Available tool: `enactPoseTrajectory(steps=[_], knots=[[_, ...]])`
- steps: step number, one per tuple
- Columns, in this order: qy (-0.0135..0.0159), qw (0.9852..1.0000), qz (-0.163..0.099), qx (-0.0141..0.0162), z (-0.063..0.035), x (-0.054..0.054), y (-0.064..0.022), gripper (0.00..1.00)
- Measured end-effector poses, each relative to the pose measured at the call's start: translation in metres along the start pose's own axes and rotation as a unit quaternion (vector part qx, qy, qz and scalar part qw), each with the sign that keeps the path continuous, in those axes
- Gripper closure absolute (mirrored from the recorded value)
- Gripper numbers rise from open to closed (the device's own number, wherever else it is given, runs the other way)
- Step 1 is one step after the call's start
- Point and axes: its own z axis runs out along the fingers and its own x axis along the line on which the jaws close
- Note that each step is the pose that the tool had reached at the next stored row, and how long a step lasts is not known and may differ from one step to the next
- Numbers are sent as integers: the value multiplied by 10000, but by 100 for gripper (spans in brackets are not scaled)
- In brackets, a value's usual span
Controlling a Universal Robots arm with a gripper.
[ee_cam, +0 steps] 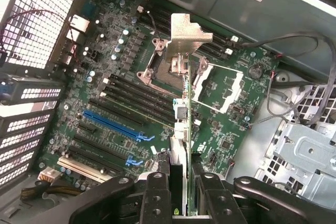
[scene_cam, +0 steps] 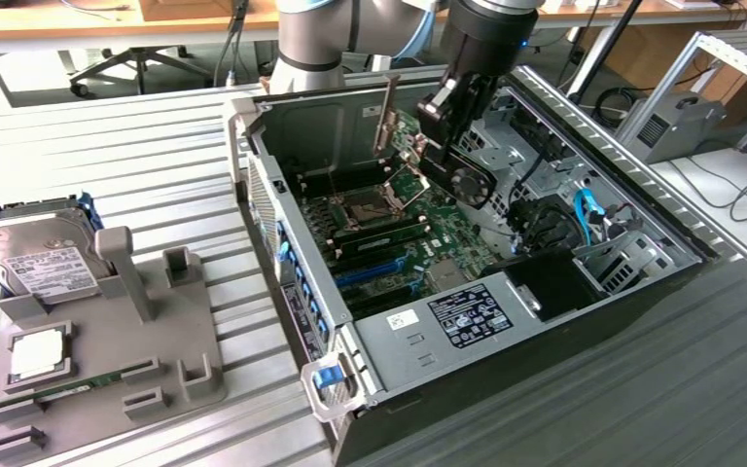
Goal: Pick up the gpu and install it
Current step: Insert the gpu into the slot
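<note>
gpu (ee_cam: 181, 116) edge-on in end effector (ee_cam: 184, 184)

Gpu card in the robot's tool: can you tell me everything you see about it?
The gpu is a thin green circuit board with a black round fan and a silver metal bracket at one end. The tool clamps it from both sides, holding it on edge above the motherboard inside the open computer case.

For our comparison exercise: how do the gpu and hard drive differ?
The gpu is held on edge by the gripper over the open case; the hard drive rests label-up on the grey holder. The gpu shows a black fan; the hard drive is silver. Both are computer parts.
</note>
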Motion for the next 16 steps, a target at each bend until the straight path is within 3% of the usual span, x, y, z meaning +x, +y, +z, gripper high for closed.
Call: enactPoseTrajectory(steps=[16], knots=[[5, 9998, -198, -5, 2, 0, 0, 74]])
